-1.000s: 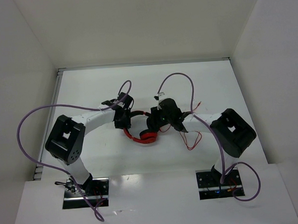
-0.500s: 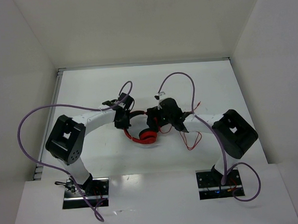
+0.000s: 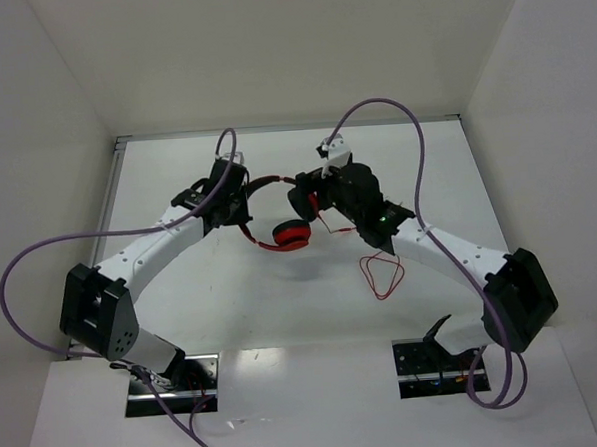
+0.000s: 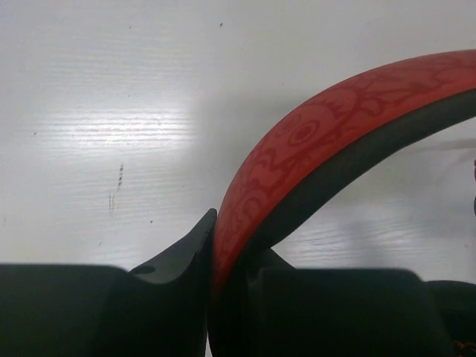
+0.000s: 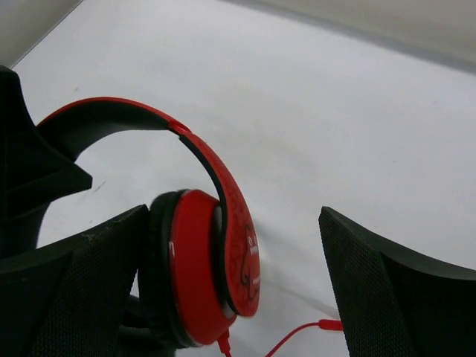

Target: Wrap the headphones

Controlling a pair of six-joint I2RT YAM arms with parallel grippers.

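The headphones (image 3: 290,234) hang above the white table, and one red ear cup casts a shadow below it. My left gripper (image 3: 232,200) is shut on the patterned red headband (image 4: 312,141), which is pinched between its black fingers (image 4: 175,260). My right gripper (image 5: 232,216) stands open around the other ear cup (image 5: 195,275), whose padding lies against the left finger (image 5: 89,282); the right finger (image 5: 394,297) is well apart from it. The thin red cable (image 3: 380,275) trails from that cup (image 5: 297,336) and lies looped on the table to the right.
Thick purple robot cables (image 3: 393,108) arch over both arms. White walls (image 3: 63,116) close the table in on the left, back and right. The arm bases (image 3: 171,375) sit at the near edge.
Both arms have stretched toward the back of the table, carrying the headphones up and away. The left gripper closed on the headband and the right gripper opened wide.
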